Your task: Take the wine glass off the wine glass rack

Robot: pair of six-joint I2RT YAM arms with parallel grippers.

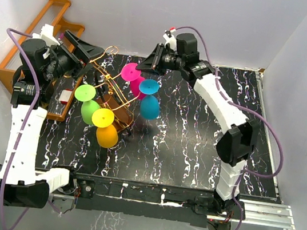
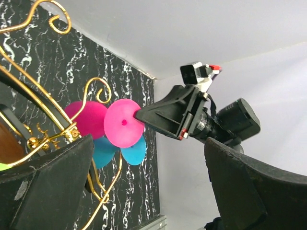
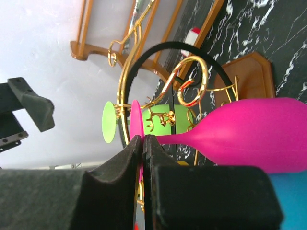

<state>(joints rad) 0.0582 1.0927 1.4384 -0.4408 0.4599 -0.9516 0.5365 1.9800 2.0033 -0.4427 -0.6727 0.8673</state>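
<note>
The right gripper [image 3: 143, 139] is pinched down on the thin edge of the pink wine glass [image 3: 254, 139]'s round foot, its two pads pressed flat against the disc with no gap between them. The glass hangs upside down at the far right end of the wine glass rack [image 1: 111, 85], foot toward the gripper and bowl toward the table, its stem passing just beside the curled gold scroll ends; whether the stem sits inside the wire rails cannot be told. The left gripper [image 1: 88, 59] hovers at the rack's far left end with its jaws spread wide and holding nothing. A green glass [image 1: 85, 93], a yellow-orange one [image 1: 105, 128] and a blue one [image 1: 149, 105] hang from the rack, which stands on the black marbled table [image 1: 194, 150] near the orange-brown stepped shelf [image 1: 45, 24]
</note>
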